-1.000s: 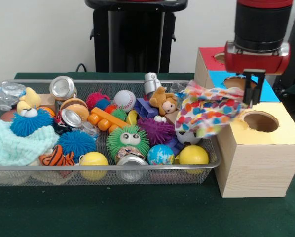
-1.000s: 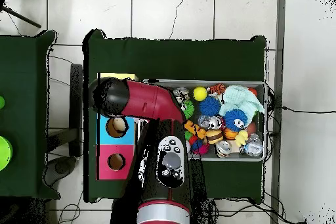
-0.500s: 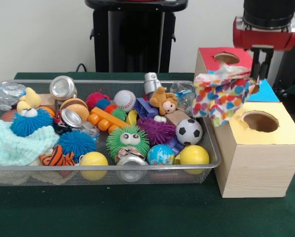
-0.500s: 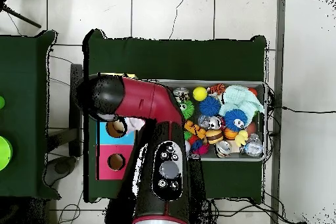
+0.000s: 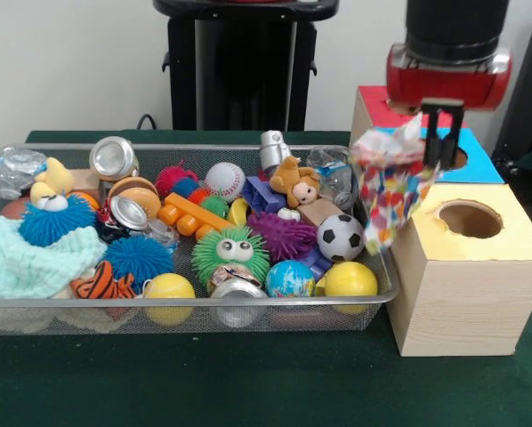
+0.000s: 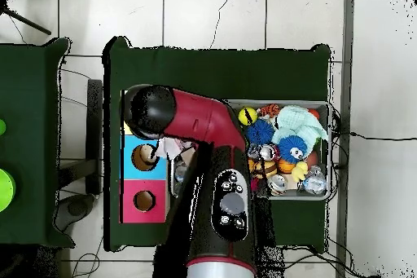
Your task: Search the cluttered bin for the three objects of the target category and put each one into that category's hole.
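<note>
Dangling from clenched hand (image 5: pixel 436 133): polka-dot cloth (image 5: pixel 390 182), pinched at top, hanging between wire bin (image 5: pixel 377 294) and wooden box (image 5: pixel 466 294), beside blue-top hole (image 5: pixel 455 158). Risk: limp cloth drapes over rim, misses hole, snags.

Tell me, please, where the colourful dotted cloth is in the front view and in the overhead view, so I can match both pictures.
Front view: the dotted cloth hangs from the hand, right of centre, between the wire bin and the wooden box.
Overhead view: only a pale scrap shows beside the red arm, right of the blue hole.
Shared landmark: the blue panel's hole.
</note>
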You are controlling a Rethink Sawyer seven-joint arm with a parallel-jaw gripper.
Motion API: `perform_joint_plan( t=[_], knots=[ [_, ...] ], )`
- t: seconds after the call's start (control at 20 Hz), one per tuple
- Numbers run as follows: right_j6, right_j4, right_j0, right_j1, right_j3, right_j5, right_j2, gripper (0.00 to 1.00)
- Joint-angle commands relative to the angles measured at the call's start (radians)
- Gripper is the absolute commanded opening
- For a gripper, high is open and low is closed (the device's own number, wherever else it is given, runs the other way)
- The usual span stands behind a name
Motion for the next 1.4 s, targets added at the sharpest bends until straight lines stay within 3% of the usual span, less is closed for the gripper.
perform_joint_plan(
  t=[0.05,0.35,0.5,0.75,1.1,1.4],
  knots=[
    [0.185,0.038,-0.022,0.084,0.031,-0.091,0.08,0.0],
    [0.201,0.061,-0.019,0.141,0.036,-0.219,0.11,0.0],
    [0.227,0.092,-0.011,0.131,0.057,-0.218,0.116,0.0],
    [0.285,0.107,0.038,0.044,0.056,-0.012,0.043,0.0],
    [0.213,-0.001,0.036,-0.069,-0.01,0.342,-0.077,0.0],
    [0.124,-0.067,0.001,-0.09,-0.036,0.418,-0.097,0.0]
  ],
)
